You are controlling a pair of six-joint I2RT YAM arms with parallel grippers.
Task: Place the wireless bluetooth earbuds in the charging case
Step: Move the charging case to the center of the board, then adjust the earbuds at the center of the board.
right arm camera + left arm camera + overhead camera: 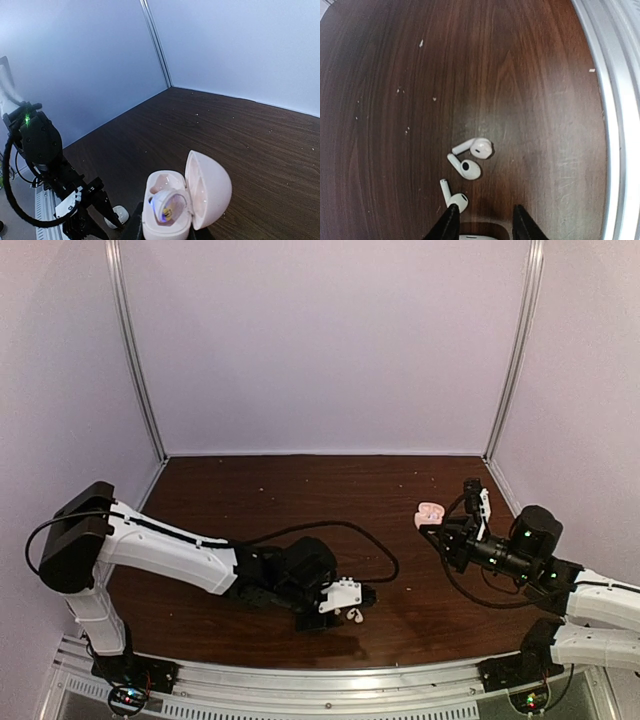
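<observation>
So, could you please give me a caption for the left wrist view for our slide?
Left gripper, jaws apart, facing three white earbuds lying loose on the dark wood table.

The surface (pixel 300 490) was a dark brown wood-grain board with a soft sheen, dotted with small pale flecks (pixel 421 43). An aluminium rail (pixel 615 130) ran along its near edge. Three small white earbuds (pixel 352 614) lay directly on it, close to that edge and about midway across its width. The nearest earbud (pixel 480 147) and the middle earbud (pixel 466 168) lay side by side, so close that it was unclear whether they touched. The farthest earbud (pixel 456 199) lay slightly apart from them. All three stems pointed away from the rail.
</observation>
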